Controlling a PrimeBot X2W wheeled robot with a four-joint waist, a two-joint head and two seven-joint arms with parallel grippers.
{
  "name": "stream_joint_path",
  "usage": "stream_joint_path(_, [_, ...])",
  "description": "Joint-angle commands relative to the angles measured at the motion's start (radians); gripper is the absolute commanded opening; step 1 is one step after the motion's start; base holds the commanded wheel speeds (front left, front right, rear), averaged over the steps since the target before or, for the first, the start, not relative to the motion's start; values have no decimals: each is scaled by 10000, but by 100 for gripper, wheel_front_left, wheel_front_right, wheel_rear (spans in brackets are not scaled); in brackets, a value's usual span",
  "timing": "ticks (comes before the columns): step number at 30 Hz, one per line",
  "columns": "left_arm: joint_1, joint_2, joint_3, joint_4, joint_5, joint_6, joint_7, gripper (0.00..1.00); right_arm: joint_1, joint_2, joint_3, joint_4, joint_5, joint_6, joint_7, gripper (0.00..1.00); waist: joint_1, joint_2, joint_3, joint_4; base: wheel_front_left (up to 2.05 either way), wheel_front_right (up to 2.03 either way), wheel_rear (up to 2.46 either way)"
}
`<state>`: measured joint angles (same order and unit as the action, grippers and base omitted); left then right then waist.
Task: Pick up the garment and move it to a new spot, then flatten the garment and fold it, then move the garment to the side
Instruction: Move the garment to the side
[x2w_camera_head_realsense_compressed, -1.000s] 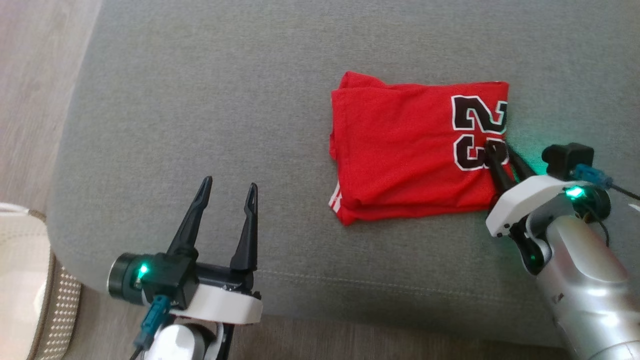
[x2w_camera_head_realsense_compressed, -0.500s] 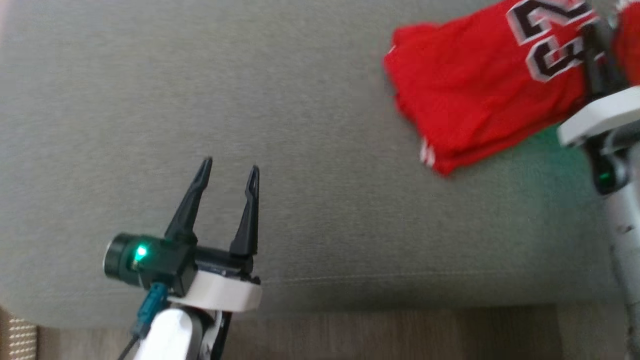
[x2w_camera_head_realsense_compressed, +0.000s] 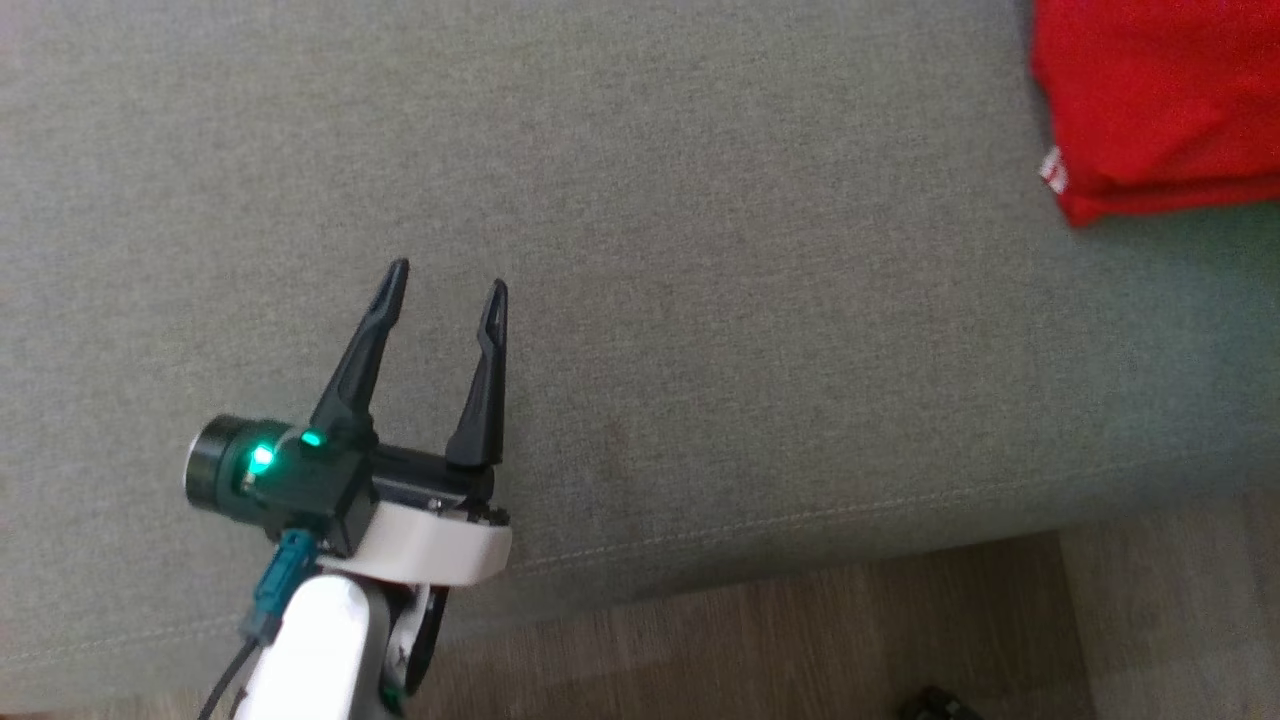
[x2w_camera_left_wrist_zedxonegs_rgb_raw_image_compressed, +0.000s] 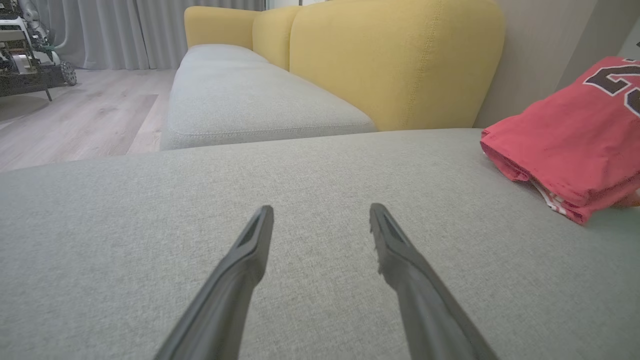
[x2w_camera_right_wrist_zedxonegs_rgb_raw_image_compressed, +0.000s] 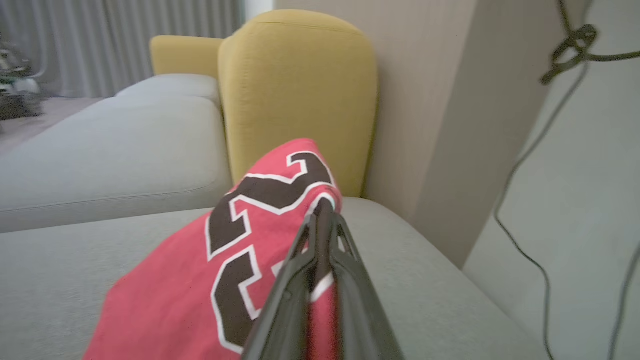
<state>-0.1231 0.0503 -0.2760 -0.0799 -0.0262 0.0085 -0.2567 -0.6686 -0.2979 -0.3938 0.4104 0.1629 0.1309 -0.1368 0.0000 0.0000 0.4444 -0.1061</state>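
— Since a second ago your right gripper (x2w_camera_right_wrist_zedxonegs_rgb_raw_image_compressed: 324, 205) has closed. Its two fingers press together on the red garment (x2w_camera_right_wrist_zedxonegs_rgb_raw_image_compressed: 165, 295), at the edge with the black number.
— Yes, and your head camera has turned too, so you now see the garment at the upper right corner of that view.
— You hold the pinched edge raised at the fingertips. The rest of the folded cloth slopes down, on the left of that gripper, to the grey cushion (x2w_camera_head_realsense_compressed: 700, 350).
— Your left gripper (x2w_camera_head_realsense_compressed: 448, 274) holds nothing, its fingers wide apart over the cushion. The garment lies ahead of it and well to its right.
— Beyond your right fingertips stands a yellow backrest (x2w_camera_right_wrist_zedxonegs_rgb_raw_image_compressed: 300, 90).
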Motion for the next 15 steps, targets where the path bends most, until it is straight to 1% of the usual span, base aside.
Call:
stream_joint_path(1, [-267,3,339,-346,74,-18,-51,100,53,127,-477,-643,-471,-2,130,0,0,0,115,17,0,0,0])
stream_joint_path(4, [-391,3,354,-355,60,-73,-51,100,18,609,-1529,-1022,-1343,-2,359,0,0,0,221,131,0,0,0])
stream_joint_path(5, [-414,3,358,-346,58,-86,-51,100,-30,781,-1854,-1077,-1585,-2,399,36,0,0,242,191,0,0,0])
stream_joint_path(6, [-436,3,357,-332,55,-96,-51,100,-70,914,-2144,-1131,-1869,-2,396,100,0,0,255,266,0,0,0])
stream_joint_path(7, [-451,2,360,-316,50,-92,-51,100,-100,1061,-2435,-1206,-2178,-2,365,100,0,0,249,341,0,0,0])
stream_joint_path(8, [-451,2,360,-316,50,-92,-51,100,-100,1061,-2435,-1206,-2178,-2,365,100,0,0,249,341,0,0,0])
stream_joint_path(12, [-422,1,388,-274,-26,-5,-51,100,-50,1584,-3135,-1616,-3426,-2,169,100,0,0,98,627,0,0,0])
stream_joint_path(15, [-334,1,372,-237,-88,63,-51,100,229,1949,-2983,-1947,-4070,-2,-69,100,0,0,-171,803,0,0,0])
